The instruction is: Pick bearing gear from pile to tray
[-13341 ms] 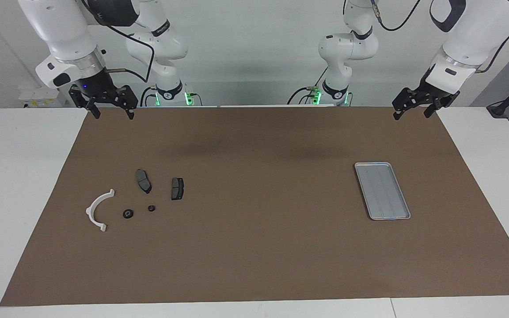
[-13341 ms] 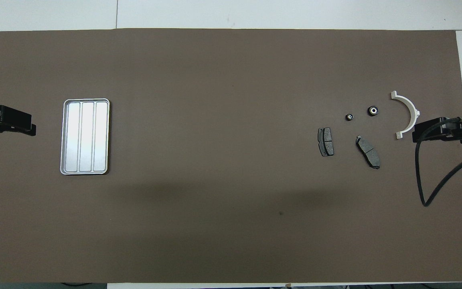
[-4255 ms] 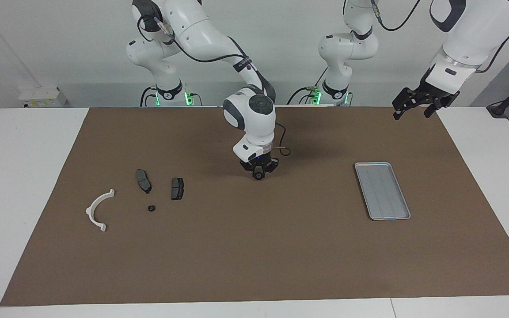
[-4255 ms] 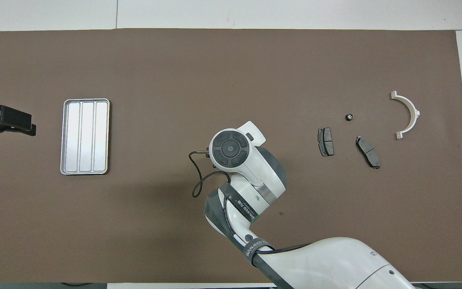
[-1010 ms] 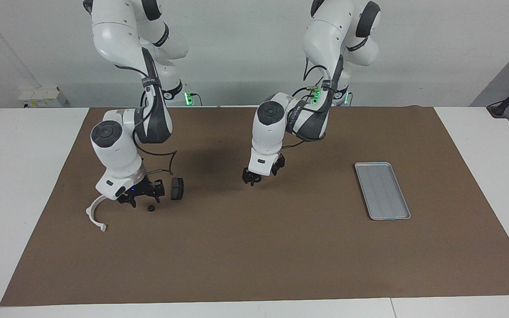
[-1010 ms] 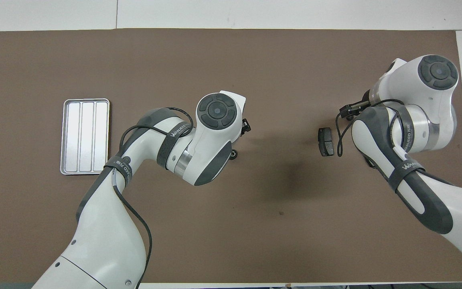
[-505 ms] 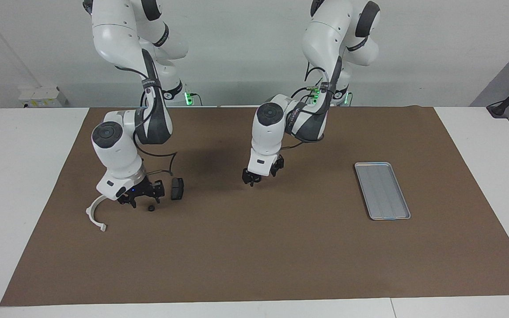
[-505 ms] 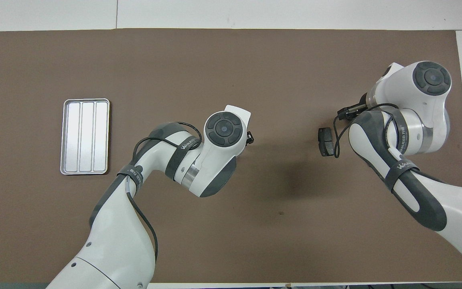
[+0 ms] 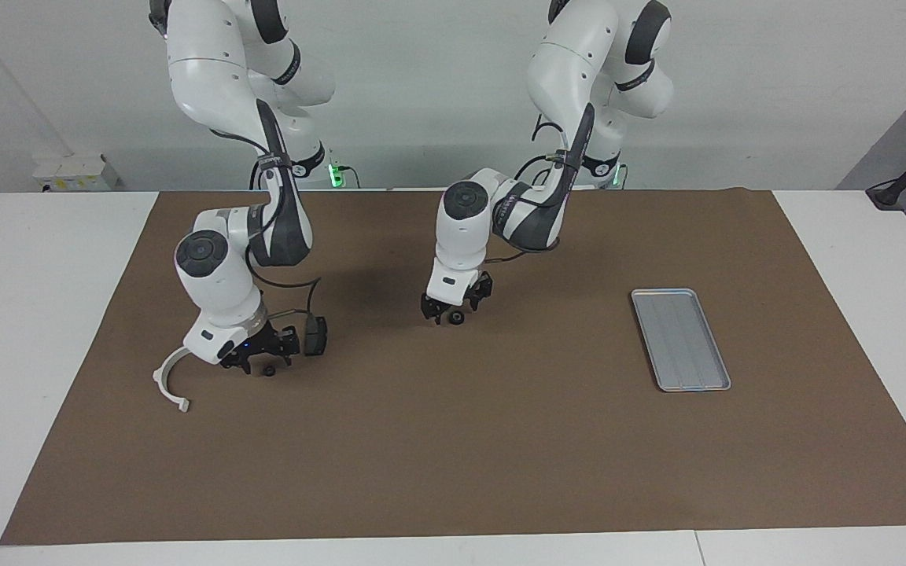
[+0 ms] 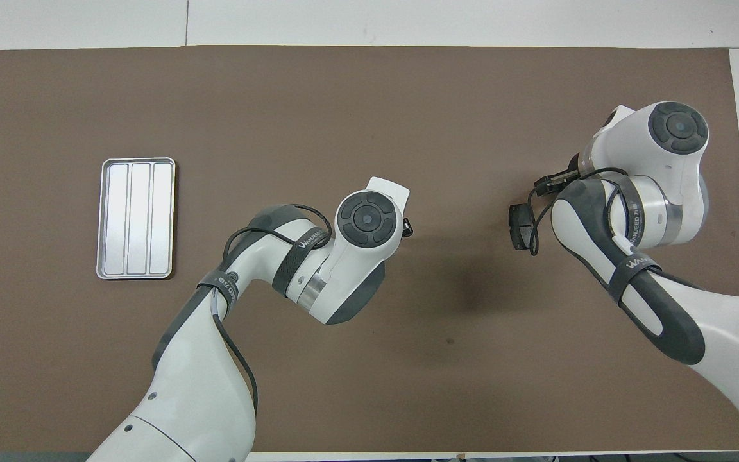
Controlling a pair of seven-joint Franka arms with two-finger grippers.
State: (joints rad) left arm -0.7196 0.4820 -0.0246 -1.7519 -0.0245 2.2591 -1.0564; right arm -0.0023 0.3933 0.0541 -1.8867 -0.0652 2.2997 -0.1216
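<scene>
The pile lies toward the right arm's end of the mat: a white half-ring bracket (image 9: 156, 379), a dark brake pad (image 9: 315, 336) (image 10: 521, 224) and a tiny black round piece (image 9: 269, 371). My right gripper (image 9: 256, 363) is open and low, right beside and just above that tiny piece. The second brake pad is hidden by the right arm. A larger black round bearing (image 9: 458, 317) lies on the middle of the mat. My left gripper (image 9: 445, 314) is open and low beside it, almost touching. The silver tray (image 9: 681, 338) (image 10: 136, 218) is empty, toward the left arm's end.
A brown mat (image 9: 453, 456) covers the white table. Bare mat lies between the bearing and the tray. In the overhead view both arms cover their own grippers and most of the pile.
The left gripper has shifted slightly toward the robots and the right arm's end, uncovering the bearing. The right gripper has come down and closer to the tiny black piece.
</scene>
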